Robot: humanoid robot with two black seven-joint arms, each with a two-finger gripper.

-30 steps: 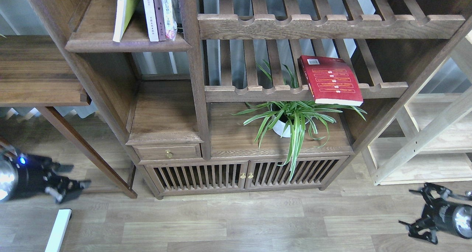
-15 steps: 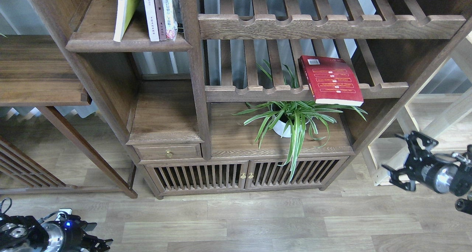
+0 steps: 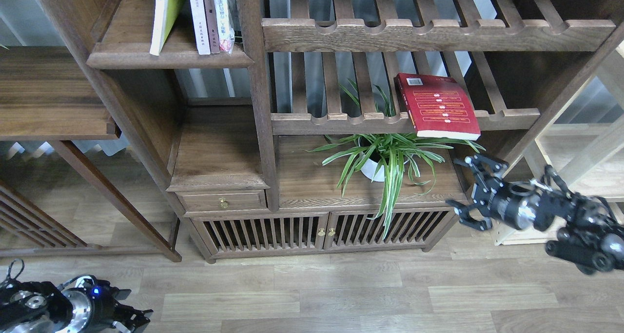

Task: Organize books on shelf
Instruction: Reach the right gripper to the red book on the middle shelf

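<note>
Right hand [image 3: 465, 190] hangs spread wide and empty just below the red book [image 3: 436, 106], which lies flat on the slatted rack [image 3: 336, 123]. Left hand [image 3: 131, 319] sits low; its jaws are open.

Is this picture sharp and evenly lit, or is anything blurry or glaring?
Head view: mostly sharp, with soft daylight; the red book and plant are crisp; a bright glint on the right gripper's metal wrist; the left gripper sits dim at the corner.
</note>
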